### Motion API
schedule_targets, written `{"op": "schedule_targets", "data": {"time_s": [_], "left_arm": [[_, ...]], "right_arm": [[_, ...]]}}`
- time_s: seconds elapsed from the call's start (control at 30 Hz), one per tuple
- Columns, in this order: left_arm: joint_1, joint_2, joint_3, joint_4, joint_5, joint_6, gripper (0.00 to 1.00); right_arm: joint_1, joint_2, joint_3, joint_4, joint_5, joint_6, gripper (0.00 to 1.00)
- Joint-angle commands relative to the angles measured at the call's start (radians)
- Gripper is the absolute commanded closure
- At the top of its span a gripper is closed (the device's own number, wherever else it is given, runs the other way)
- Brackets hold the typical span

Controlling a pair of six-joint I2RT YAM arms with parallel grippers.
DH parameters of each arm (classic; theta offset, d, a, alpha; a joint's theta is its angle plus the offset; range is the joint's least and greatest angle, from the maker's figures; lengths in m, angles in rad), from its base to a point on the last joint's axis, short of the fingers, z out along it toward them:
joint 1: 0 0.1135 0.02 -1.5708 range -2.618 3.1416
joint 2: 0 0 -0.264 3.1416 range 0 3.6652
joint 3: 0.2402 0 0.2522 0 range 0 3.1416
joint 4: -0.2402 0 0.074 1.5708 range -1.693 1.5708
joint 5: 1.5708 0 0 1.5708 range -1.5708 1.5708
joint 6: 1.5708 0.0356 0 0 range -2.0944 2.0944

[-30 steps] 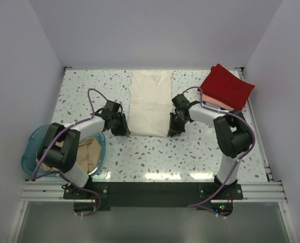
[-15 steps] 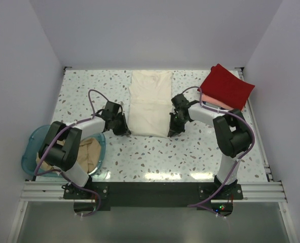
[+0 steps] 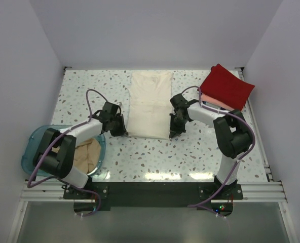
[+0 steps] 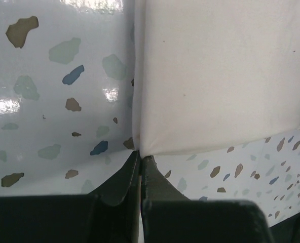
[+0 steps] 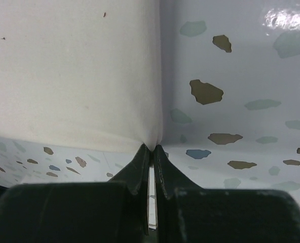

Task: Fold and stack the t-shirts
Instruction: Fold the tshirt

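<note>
I have the cream shirt (image 3: 150,104) lying flat in the middle of the tabletop (image 3: 190,152), folded into a long narrow panel that runs from the far edge toward the arms. My left hand (image 3: 124,131) sits at its near left corner and my right hand (image 3: 171,133) at its near right corner, both low against the surface.

In the left wrist view the two dark fingers (image 4: 122,182) are pressed almost together with the corner of the cloth pinched at their tips. The fabric fans out away from the pinch, and its side edge runs straight up the speckled surface. The right wrist view shows the same on the other side. The fingers (image 5: 137,169) are closed to a thin slit and grip the cloth's corner, which puckers slightly where they bite. So both hands are clamped on the cream shirt, one on each near corner.

At the far right corner a red shirt (image 3: 227,86) lies folded and turned at an angle, on top of a pink shirt (image 3: 213,101) whose edge shows along its near side. A tan shirt (image 3: 86,154) sits bunched in the blue tub (image 3: 31,147) at the near left, beside the left arm's base.
</note>
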Motion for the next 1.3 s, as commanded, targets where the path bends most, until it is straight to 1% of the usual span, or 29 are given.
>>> {"op": "schedule_targets", "data": {"time_s": [0.0,0.17,0.27,0.33,0.37,0.43,0.47,0.53,0.57,0.77,0.87,1.0,1.03,1.13,1.27], "left_arm": [[0.006,-0.073,-0.024,-0.058,-0.009,0.040,1.00],[0.005,-0.144,-0.064,-0.148,0.034,0.043,1.00],[0.003,-0.259,-0.090,-0.222,0.054,0.040,1.00],[0.002,-0.308,-0.102,-0.268,0.068,0.040,1.00],[-0.004,-0.361,-0.106,-0.314,0.070,0.035,1.00],[-0.009,-0.422,-0.119,-0.359,0.080,0.026,1.00],[-0.009,-0.451,-0.122,-0.406,0.085,0.023,1.00],[-0.011,-0.529,-0.113,-0.460,0.087,0.020,1.00],[-0.011,-0.573,-0.107,-0.518,0.093,0.017,1.00],[-0.018,-0.725,-0.017,-0.690,0.137,-0.034,1.00],[-0.020,-0.749,0.041,-0.716,0.149,-0.060,1.00],[-0.020,-0.712,0.158,-0.699,0.119,-0.072,1.00],[-0.020,-0.701,0.170,-0.677,0.110,-0.072,1.00],[-0.018,-0.649,0.184,-0.617,0.091,-0.067,1.00],[-0.018,-0.580,0.181,-0.532,0.081,-0.066,1.00]], "right_arm": [[-0.003,-0.080,0.015,-0.100,0.056,-0.028,1.00],[0.025,-0.165,-0.031,-0.161,0.053,-0.026,1.00],[0.057,-0.240,-0.060,-0.210,0.064,-0.012,1.00],[0.086,-0.296,-0.075,-0.233,0.077,0.009,1.00],[0.094,-0.313,-0.092,-0.256,0.079,0.015,1.00],[0.119,-0.379,-0.111,-0.279,0.079,0.044,1.00],[0.126,-0.405,-0.126,-0.301,0.079,0.055,1.00],[0.151,-0.450,-0.138,-0.339,0.079,0.095,1.00],[0.161,-0.499,-0.146,-0.353,0.081,0.107,1.00],[0.226,-0.639,-0.112,-0.459,0.088,0.207,1.00],[0.228,-0.666,-0.057,-0.494,0.123,0.229,1.00],[0.227,-0.657,0.024,-0.514,0.206,0.236,1.00],[0.227,-0.650,0.045,-0.513,0.246,0.233,1.00],[0.220,-0.614,0.070,-0.484,0.298,0.224,1.00],[0.189,-0.570,0.089,-0.416,0.312,0.207,1.00]]}}
